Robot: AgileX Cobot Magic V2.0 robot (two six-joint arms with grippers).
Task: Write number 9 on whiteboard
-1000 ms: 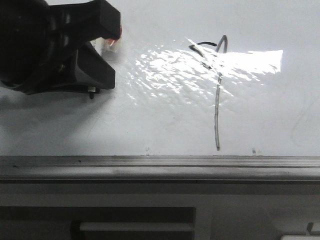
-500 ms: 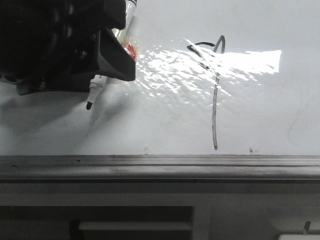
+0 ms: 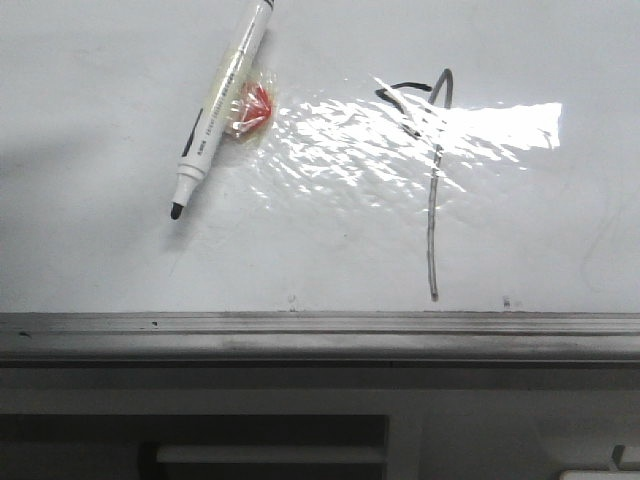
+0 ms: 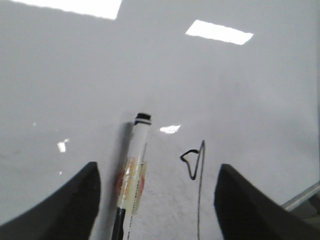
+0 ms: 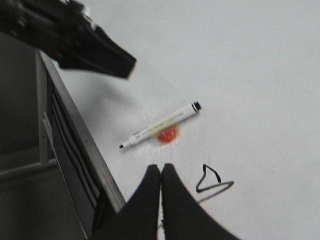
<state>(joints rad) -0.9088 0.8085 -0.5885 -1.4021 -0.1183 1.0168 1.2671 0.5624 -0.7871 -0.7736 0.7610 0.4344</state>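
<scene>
The whiteboard point(image 3: 300, 245) lies flat with glare across it. The number 9 point(image 3: 432, 190) is a long thin black stroke with a small hooked loop at its upper left. A white marker with a black tip point(image 3: 215, 110) and a red-and-clear taped patch lies loose on the board, left of the 9. No gripper shows in the front view. My left gripper point(image 4: 157, 166) is open and empty above the board, with the marker point(image 4: 134, 175) and the 9 point(image 4: 192, 162) between its fingers. My right gripper point(image 5: 161, 168) is shut and empty, hovering near the 9's loop point(image 5: 209, 181).
The board's grey metal frame edge point(image 3: 320, 325) runs along the near side, with a dark shelf and a white bar point(image 3: 270, 453) below it. The left arm point(image 5: 75, 35) shows black in the right wrist view, above the board's edge point(image 5: 85, 145).
The left gripper has let go of the marker and pulled out of the front view. The marker now lies loose on the board. The 9 is unchanged.
</scene>
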